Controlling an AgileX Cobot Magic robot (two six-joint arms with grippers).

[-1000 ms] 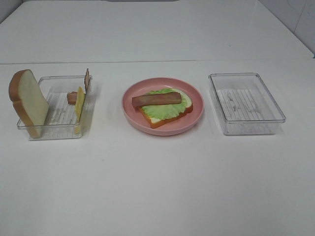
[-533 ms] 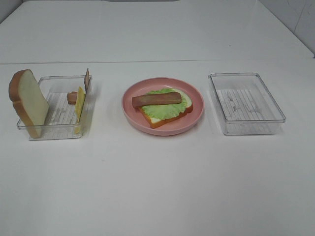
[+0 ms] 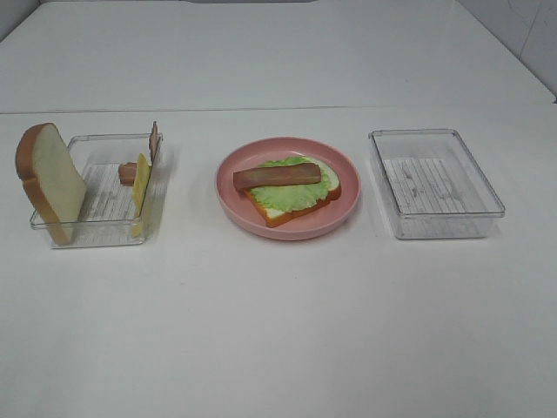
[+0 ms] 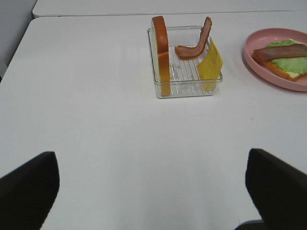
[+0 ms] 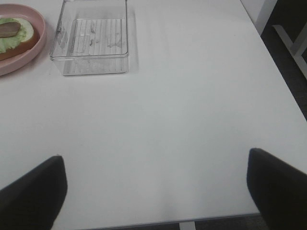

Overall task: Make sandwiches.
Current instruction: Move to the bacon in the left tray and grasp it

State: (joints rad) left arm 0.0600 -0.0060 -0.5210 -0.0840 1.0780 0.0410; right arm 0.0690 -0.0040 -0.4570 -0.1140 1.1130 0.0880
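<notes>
At the near edge of the table (image 3: 278, 348), both my tools sit well short of the work. The left gripper (image 4: 153, 191) has its fingers spread wide with nothing between them. The right gripper (image 5: 156, 191) is the same, wide and carrying nothing (neither shows in the high view).

Farther in, mid-table, there is a row of three.
- Centre: the pink plate (image 3: 228, 202) carries the sandwich (image 3: 291, 192), part-built. One toast lies flat with lettuce (image 3: 300, 197) on it and a bacon strip (image 3: 277, 176) across the top. No cheese or top slice is on it yet.
- Left: the clear bin (image 3: 96, 235) holds the spare toast slice (image 3: 50, 181), standing on edge at its left wall. The cheese slice (image 3: 140, 185) stands at its right wall, and a second bacon piece (image 3: 128, 172) curls just beyond the cheese.
- Right: in the second clear bin (image 3: 435, 228) I see nothing.

Handling (judgement only):
- The spare toast looks light, thick and spongy. I would pinch across its thickness at the upper crust, gently.
- The cheese looks thin, floppy and probably slick, so I would take its free top edge.
- The stack on the plate is loose and the bacon could slide, so I would set pieces down from above with no sideways shove.
</notes>
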